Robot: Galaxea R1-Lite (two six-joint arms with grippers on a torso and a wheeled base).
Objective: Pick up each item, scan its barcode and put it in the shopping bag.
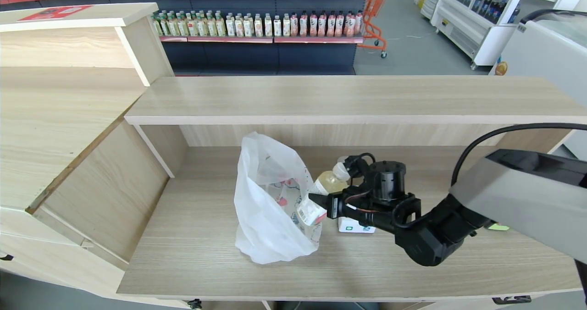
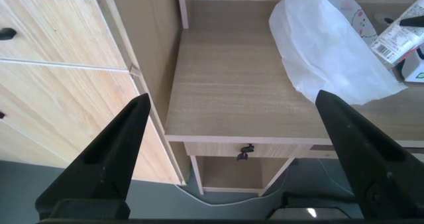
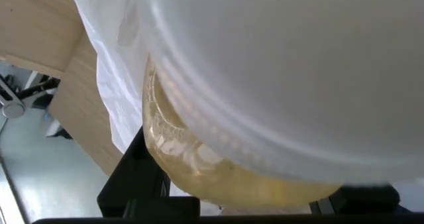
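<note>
My right gripper (image 1: pixel 327 200) is shut on a bottle (image 1: pixel 322 184) of yellowish drink with a white label. The bottle is tilted, its base at the mouth of the white shopping bag (image 1: pixel 269 204) and its cap up and away from it. In the right wrist view the bottle (image 3: pixel 212 171) is pressed close to the camera, with the bag (image 3: pixel 109 71) beside it. A small white box (image 1: pixel 355 226) lies on the counter under the gripper. My left gripper (image 2: pixel 232 161) hangs open above the counter's front edge, far from the bag (image 2: pixel 331 45); the bottle's label (image 2: pixel 396 42) is at the bag's side.
The bag stands on the lower wooden counter (image 1: pixel 206 255), under a raised shelf (image 1: pixel 348 99). A wooden cabinet wall (image 1: pixel 105 195) closes the left side. A small green item (image 1: pixel 497 227) lies at the right, behind my right arm. A drawer front (image 2: pixel 59 111) is beside the counter.
</note>
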